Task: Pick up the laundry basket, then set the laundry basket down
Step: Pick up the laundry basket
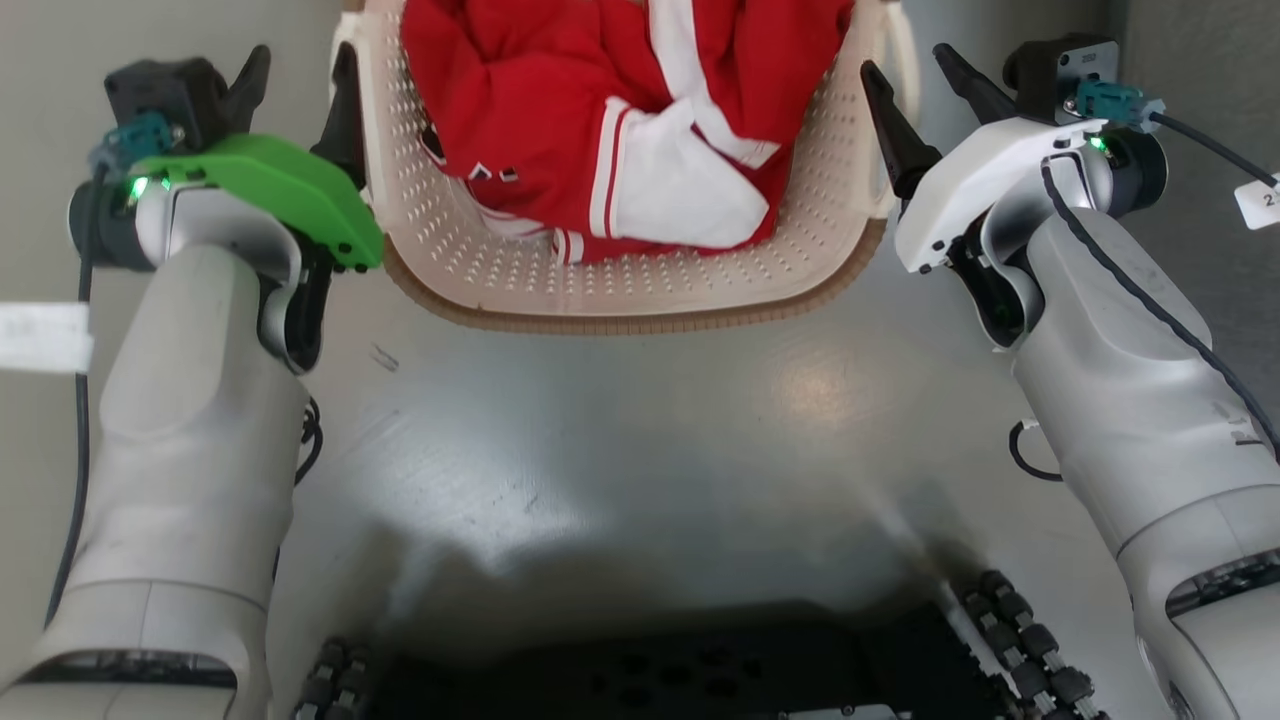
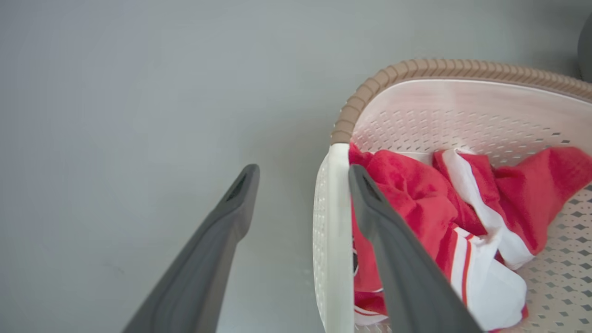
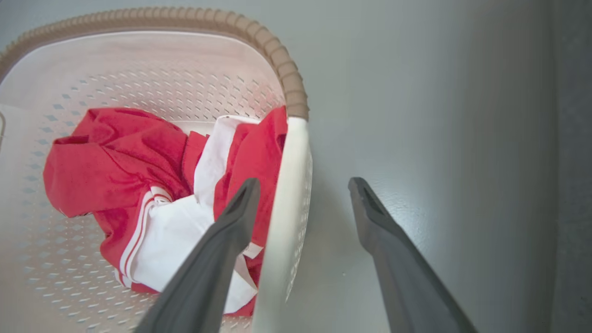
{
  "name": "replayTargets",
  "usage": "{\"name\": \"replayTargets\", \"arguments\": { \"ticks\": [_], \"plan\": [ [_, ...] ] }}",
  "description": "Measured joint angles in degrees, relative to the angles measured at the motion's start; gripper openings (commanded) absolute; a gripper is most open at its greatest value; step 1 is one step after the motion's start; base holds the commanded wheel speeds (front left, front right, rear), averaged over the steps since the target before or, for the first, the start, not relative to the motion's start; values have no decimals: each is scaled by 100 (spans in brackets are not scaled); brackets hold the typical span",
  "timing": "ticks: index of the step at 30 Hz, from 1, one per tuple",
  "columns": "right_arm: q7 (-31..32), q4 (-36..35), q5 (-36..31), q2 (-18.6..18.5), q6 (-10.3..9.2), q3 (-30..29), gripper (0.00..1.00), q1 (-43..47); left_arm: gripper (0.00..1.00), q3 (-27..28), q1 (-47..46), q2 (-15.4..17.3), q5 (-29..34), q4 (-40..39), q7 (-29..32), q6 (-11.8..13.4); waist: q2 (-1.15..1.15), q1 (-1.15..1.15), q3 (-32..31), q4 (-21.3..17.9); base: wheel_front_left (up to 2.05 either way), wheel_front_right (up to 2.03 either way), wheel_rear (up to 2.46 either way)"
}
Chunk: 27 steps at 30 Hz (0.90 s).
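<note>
— Where's the oval cream-white perforated plastic laundry basket [image 1: 620,290]?
— Far centre on the grey floor [image 1: 640,450], red-and-white garment [image 1: 540,100] inside. The left gripper [image 1: 297,95] and right gripper [image 1: 908,65] stand wide, each astride a side wall, seemingly so both can clamp and lift.

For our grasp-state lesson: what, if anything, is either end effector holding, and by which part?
Nothing is held. The left end effector and right end effector are open, each straddling a white side handle of the laundry basket.

red/wht garment [image 1: 530,110] bunched up; grey floor [image 1: 640,430] w/ glare.
</note>
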Motion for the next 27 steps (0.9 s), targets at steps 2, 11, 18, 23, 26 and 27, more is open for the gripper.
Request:
{"name": "replayTargets", "arguments": {
  "ticks": [2,11,18,23,26,27],
  "plan": [
    [0,120,7,15,1,14,100,-74,100,-56,-108,-11,-21,90,10,-40,0,0,117,7,0,0,0],
    [-10,466,60,86,52,107,100,-367,100,-249,-302,-27,-53,508,83,-51,0,0,440,32,0,0,0],
    [-62,720,63,120,53,230,100,-524,65,-372,-475,-55,-168,717,73,-76,0,0,506,44,0,0,0],
    [-169,855,74,165,62,339,0,-645,0,-633,-537,-134,-421,760,19,-97,0,0,517,34,0,0,0],
    [-242,901,140,282,35,381,0,-677,0,-715,-574,-163,-567,811,-15,-94,0,-1,503,27,0,0,0],
    [-270,983,214,286,34,391,0,-702,0,-778,-572,-174,-655,890,-65,-93,0,0,470,24,0,0,0]
  ]
}}
